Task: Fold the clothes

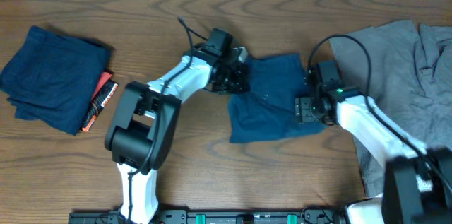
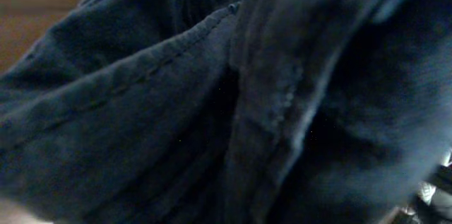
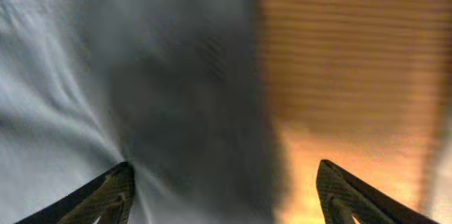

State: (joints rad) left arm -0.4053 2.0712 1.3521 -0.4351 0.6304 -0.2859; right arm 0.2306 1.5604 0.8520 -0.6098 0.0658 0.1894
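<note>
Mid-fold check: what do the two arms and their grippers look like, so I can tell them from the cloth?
Both arms: white tubular links, chunky black joints. The left arm ends in a black left gripper with a thin black cable. The right arm carries a looping black cable and green light; dark pointed fingertips.

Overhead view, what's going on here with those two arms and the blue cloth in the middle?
Two robot arms are folding clothes. The left claw is buried in the left edge of the navy shorts mid-table, its grip hidden by cloth. The right claw sits open at their right edge. A folded navy pile lies far left; grey clothes wait on the right.
</note>
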